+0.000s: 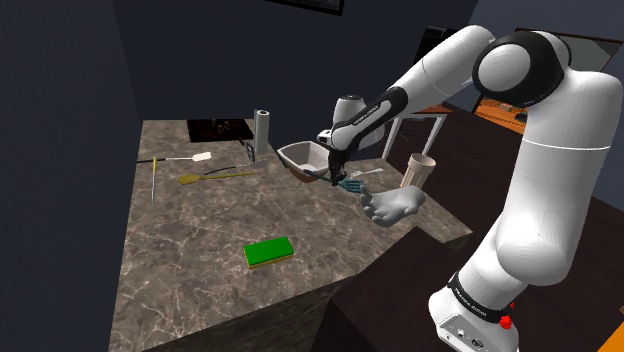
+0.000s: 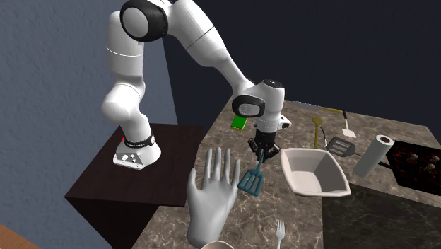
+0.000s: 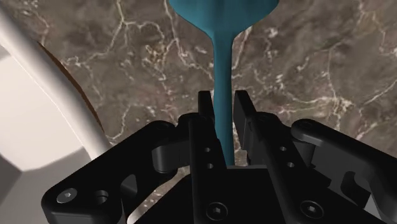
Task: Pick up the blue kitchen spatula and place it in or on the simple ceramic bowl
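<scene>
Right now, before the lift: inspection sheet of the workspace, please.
Surface: brown white-veined marble counter.
Job's things: teal slotted spatula, handle up, head beside the white squarish bowl.
Clutter: white model hand, fork, green block, grey paper roll, olive spatula, beige cup.
Grippers: black two-finger gripper, shut on the spatula's handle.
Cables: nothing seen.
Surroundings: dark blue walls, dark box stand.
</scene>
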Robot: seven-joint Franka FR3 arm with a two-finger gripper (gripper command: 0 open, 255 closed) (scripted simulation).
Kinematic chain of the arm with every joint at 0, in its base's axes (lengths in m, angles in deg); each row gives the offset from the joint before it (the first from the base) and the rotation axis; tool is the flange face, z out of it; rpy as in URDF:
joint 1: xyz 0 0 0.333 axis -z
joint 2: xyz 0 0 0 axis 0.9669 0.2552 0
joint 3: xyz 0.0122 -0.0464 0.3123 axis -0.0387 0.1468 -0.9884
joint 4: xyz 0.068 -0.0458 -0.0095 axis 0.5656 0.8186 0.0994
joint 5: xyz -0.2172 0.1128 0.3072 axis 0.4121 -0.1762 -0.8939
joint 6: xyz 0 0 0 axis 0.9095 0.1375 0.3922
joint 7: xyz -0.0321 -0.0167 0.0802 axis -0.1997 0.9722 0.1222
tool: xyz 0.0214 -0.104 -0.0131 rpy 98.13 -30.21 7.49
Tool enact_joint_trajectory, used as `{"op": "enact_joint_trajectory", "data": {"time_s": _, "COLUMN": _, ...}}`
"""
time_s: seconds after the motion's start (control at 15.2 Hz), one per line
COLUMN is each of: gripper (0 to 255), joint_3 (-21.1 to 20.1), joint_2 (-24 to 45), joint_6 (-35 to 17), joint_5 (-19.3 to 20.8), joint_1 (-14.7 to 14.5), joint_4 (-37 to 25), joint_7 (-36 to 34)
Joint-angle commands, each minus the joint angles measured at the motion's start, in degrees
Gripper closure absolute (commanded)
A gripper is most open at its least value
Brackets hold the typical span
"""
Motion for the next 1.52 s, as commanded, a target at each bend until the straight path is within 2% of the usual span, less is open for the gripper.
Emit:
{"op": "enact_joint_trajectory", "data": {"time_s": 0.0, "gripper": 255, "joint_3": 0.1, "joint_2": -1.2, "joint_6": 1.3, "joint_5": 0.2, "joint_1": -0.1, "joint_4": -0.2, "joint_7": 0.0}}
{"op": "enact_joint_trajectory", "data": {"time_s": 0.99, "gripper": 255, "joint_3": 0.6, "joint_2": -9.0, "joint_6": 11.5, "joint_5": 1.5, "joint_1": -0.7, "joint_4": -2.6, "joint_7": -0.3}}
{"op": "enact_joint_trajectory", "data": {"time_s": 1.45, "gripper": 255, "joint_3": 0.1, "joint_2": 6.0, "joint_6": 17.5, "joint_5": -2.4, "joint_1": 1.7, "joint_4": -23.5, "joint_7": 3.6}}
